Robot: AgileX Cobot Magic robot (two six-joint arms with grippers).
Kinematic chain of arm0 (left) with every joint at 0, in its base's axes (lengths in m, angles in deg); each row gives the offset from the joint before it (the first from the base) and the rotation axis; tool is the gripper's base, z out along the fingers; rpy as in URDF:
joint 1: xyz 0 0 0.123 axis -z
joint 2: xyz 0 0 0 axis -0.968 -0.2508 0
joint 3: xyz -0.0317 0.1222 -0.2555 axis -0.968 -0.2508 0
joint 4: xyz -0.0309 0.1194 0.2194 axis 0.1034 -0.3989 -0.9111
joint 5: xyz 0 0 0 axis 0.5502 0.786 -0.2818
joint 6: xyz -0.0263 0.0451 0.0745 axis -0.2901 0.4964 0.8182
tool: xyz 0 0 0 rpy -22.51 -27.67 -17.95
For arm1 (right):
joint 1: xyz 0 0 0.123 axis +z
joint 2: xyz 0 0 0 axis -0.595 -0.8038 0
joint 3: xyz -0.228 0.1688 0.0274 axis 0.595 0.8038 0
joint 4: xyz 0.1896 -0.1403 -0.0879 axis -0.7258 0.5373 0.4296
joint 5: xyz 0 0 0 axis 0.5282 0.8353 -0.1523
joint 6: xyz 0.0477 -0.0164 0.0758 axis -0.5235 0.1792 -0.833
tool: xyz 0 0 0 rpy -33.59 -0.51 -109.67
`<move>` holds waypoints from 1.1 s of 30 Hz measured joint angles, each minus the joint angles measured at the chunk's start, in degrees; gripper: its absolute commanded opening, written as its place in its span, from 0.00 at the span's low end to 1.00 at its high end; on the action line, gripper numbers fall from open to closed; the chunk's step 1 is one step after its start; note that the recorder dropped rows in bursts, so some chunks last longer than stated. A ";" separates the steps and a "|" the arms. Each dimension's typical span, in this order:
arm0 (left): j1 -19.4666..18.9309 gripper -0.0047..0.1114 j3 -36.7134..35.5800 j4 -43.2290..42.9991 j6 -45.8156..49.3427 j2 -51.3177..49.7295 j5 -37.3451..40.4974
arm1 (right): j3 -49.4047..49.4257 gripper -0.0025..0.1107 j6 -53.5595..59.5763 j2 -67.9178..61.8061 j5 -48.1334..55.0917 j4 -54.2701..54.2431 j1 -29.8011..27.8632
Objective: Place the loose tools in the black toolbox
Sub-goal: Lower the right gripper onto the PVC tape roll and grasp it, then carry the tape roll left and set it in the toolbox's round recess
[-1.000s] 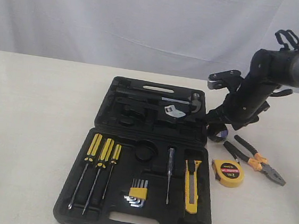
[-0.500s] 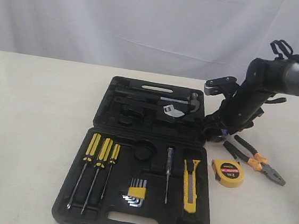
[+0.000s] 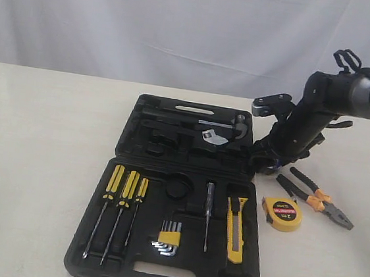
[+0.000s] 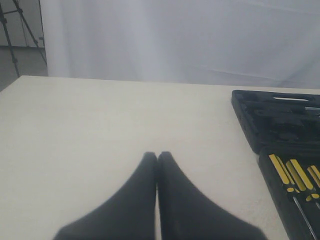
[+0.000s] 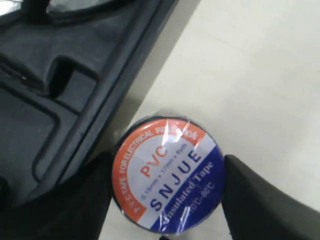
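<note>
Left gripper [image 4: 157, 159]: fingers are pressing together on nothing, hovering over bare table [image 4: 100, 115] left of the black toolbox [image 4: 250, 130]. The exterior view isn't catching it.
Utility knife [image 3: 236, 228]: lying in its slot, near right of the toolbox.
Tape measure [image 3: 281, 213]: sitting on the table just right of the box.
Pliers [image 3: 316, 197]: lying farther right.
Black tape roll [image 5: 165, 185]: resting just beside the toolbox's right edge. The arm is hiding most of it in the exterior view, and only the right wrist view is showing its label.
Right gripper [image 5: 167, 165]: fingers [image 5: 260, 200] are clamping both sides of the roll.
</note>
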 measured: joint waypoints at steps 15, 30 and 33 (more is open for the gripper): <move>0.00 0.04 0.00 0.00 0.00 0.00 0.00 | -0.11 0.03 -1.40 10.40 8.65 -0.41 1.20; 0.00 0.04 0.00 0.00 0.00 0.00 0.00 | -0.21 0.03 -6.57 14.47 15.42 -1.76 22.15; 0.00 0.04 0.00 0.00 0.00 0.00 0.00 | -0.33 0.03 -7.98 13.58 14.10 -1.88 24.08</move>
